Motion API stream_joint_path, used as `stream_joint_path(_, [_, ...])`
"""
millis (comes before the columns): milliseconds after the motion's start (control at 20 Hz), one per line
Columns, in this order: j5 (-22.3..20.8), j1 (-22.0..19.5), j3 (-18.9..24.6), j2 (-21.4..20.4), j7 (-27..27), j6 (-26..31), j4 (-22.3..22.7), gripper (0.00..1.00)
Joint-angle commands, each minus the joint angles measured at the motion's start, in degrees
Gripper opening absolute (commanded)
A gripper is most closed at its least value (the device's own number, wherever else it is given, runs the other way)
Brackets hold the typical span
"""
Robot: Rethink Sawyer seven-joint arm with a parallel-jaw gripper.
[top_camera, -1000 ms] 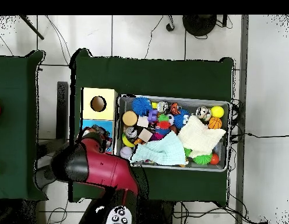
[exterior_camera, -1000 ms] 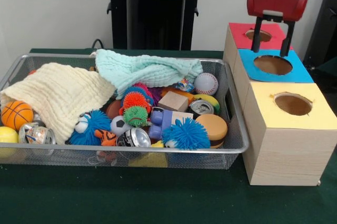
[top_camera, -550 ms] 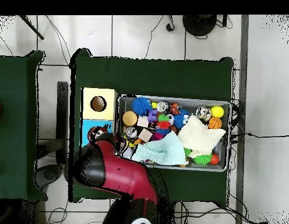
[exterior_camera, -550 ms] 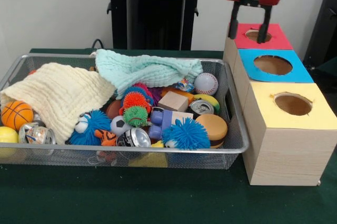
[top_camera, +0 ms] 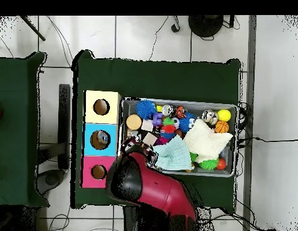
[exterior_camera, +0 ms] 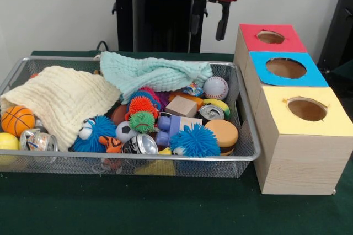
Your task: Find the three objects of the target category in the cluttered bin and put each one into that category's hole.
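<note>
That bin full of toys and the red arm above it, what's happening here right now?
A red robot arm is sorting toys from the wire bin into three boxes with holes, topped red, blue and yellow. At this moment its end effector hangs open and empty above the bin's far edge, near the green cloth. The balls, cans and fuzzy toys all lie untouched in the bin.

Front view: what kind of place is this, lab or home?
Most likely a robotics lab bench set up for sorting trials: a green-covered table, a wire mesh bin full of toys and cans, and a wooden sorting box with colour-coded holes, with the open gripper overhead.
</note>
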Motion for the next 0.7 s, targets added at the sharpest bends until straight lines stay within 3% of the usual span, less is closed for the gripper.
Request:
stream_joint_path(50, [-8.14,-5.95,9.76,-1.30,0.72,-4.04,6.66,1.00])
stream_joint_path(350, [-13.09,-8.84,11.18,0.01,2.03,-6.79,6.94,1.00])
stream_joint_path(700, [-16.40,-11.58,12.74,0.87,2.29,-6.22,4.61,1.00])
